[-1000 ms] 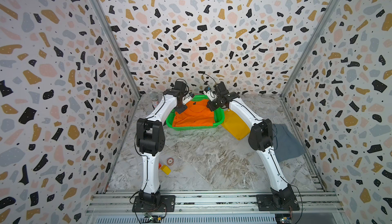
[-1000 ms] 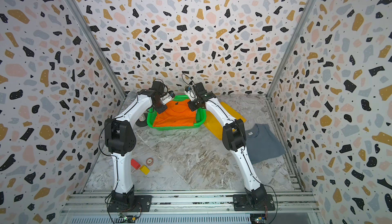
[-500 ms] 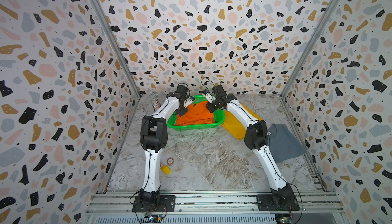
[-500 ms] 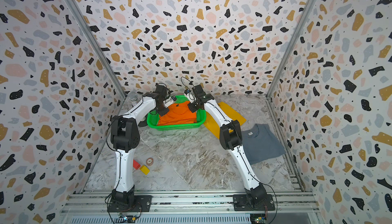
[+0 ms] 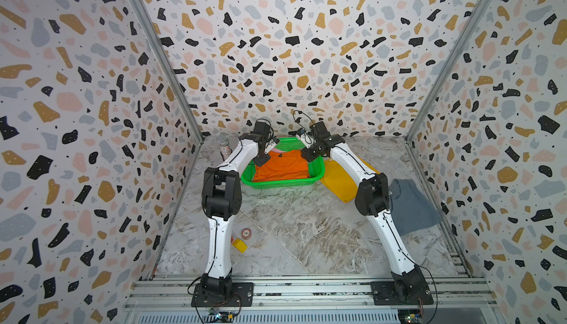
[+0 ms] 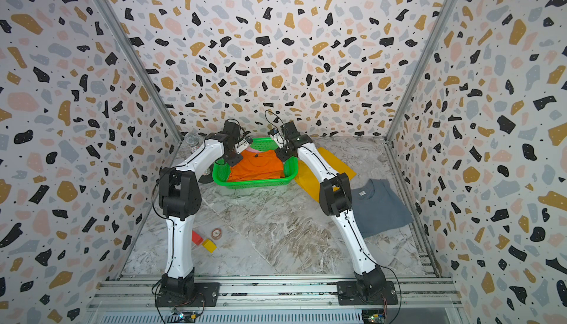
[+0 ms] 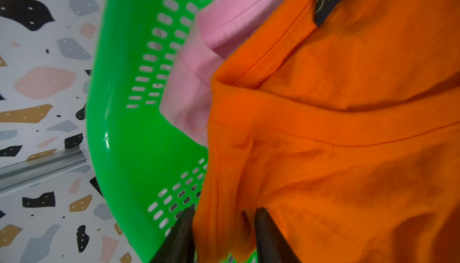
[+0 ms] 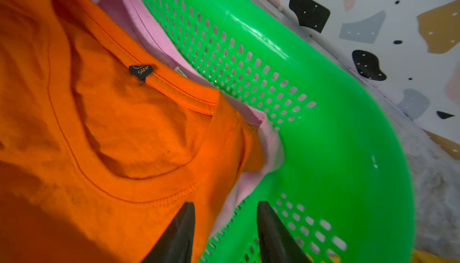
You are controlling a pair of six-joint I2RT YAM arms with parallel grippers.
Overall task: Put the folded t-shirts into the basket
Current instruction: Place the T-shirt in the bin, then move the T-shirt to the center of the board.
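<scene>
Over at the far left corner of the worktop sits a microphone with a sparkly handle. Nearer the front, beside the left arm, lie a red block, a yellow block and a small round disc, close together.

From there the left arm reaches to the left end of the basket, a bright green one with mesh sides standing against the far edge in the middle. The left claw is down inside that end with its jaws apart, and the edge of the orange t-shirt bunches loosely between them.

That orange t-shirt lies folded in the basket, neckline and dark label up, on top of the pink t-shirt, which peeks out along the far side.

At the basket's right end the right claw also hangs with its jaws parted, gripping nothing, one finger over the orange cloth and one over the mesh wall.

Just beside the basket on the right, the yellow t-shirt lies flat on the worktop, partly under the right arm. Further along, by the right edge, lies the grey-blue t-shirt, collar facing the back.
</scene>
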